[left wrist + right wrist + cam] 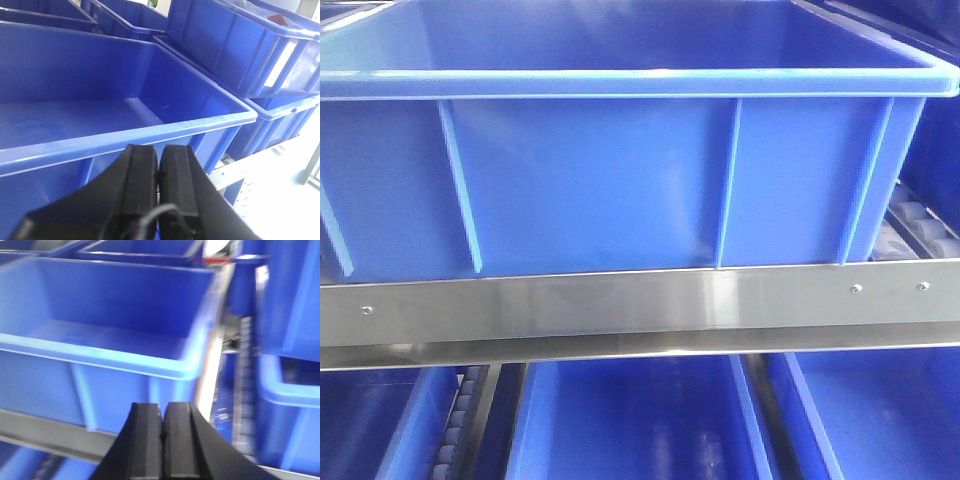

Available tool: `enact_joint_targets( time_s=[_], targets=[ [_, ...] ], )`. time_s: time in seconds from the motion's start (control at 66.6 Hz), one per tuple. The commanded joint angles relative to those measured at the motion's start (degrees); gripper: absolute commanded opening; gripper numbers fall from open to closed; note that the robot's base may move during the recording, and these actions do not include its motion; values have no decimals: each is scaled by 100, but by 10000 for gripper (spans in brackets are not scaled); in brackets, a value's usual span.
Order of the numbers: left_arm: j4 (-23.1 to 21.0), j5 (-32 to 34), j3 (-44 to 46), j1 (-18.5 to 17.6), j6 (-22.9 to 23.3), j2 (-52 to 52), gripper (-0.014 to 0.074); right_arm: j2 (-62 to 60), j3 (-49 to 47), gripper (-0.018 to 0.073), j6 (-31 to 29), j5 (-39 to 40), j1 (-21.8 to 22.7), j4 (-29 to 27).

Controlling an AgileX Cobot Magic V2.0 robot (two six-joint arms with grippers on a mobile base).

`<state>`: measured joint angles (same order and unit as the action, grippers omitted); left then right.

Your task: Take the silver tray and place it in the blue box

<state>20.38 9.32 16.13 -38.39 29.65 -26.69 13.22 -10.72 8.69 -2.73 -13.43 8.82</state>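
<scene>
Front view: filled almost wholly by the blue box (620, 180), ribbed outer wall facing the camera, thick lipped rim across the top, seated on a brushed steel rail (620, 305) with small screws; roller track (920, 225) visible at the right end, further blue crates (640, 420) on the level below. No arm or gripper visible here, and no silver tray either. Left wrist view: looks over the near rim into the blue box (115, 135), interior bare blue floor and walls; left gripper (159, 165) low in the foreground, its two black fingers (142, 170) pressed together with nothing between them, hanging just outside the near wall. More stacked crates (240, 45) to the right, a pale floor beyond. Right wrist view: blurred; blue box (115, 357) seen from its near right corner, steel rail beneath; right gripper (161, 430) at the bottom edge, fingers closed against each other, holding nothing. Silver tray not seen in any of the three views.
</scene>
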Motion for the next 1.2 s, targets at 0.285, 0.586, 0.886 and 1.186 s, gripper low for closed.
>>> enact_joint_targets(
  time_s=[0.285,0.586,0.886,1.186],
  targets=[
    [-5,499,157,-45,-13,-3,-7,-1483,1000,52,-254,698,987,-341],
    [-5,499,157,-45,-13,-3,-7,-1498,1129,52,-254,642,987,-341],
    [-5,499,157,-45,-13,-3,-7,-1498,1129,52,-254,642,987,-341],
    [5,499,157,-45,-13,-3,-7,-1498,1129,52,-254,642,987,-341]
  ],
)
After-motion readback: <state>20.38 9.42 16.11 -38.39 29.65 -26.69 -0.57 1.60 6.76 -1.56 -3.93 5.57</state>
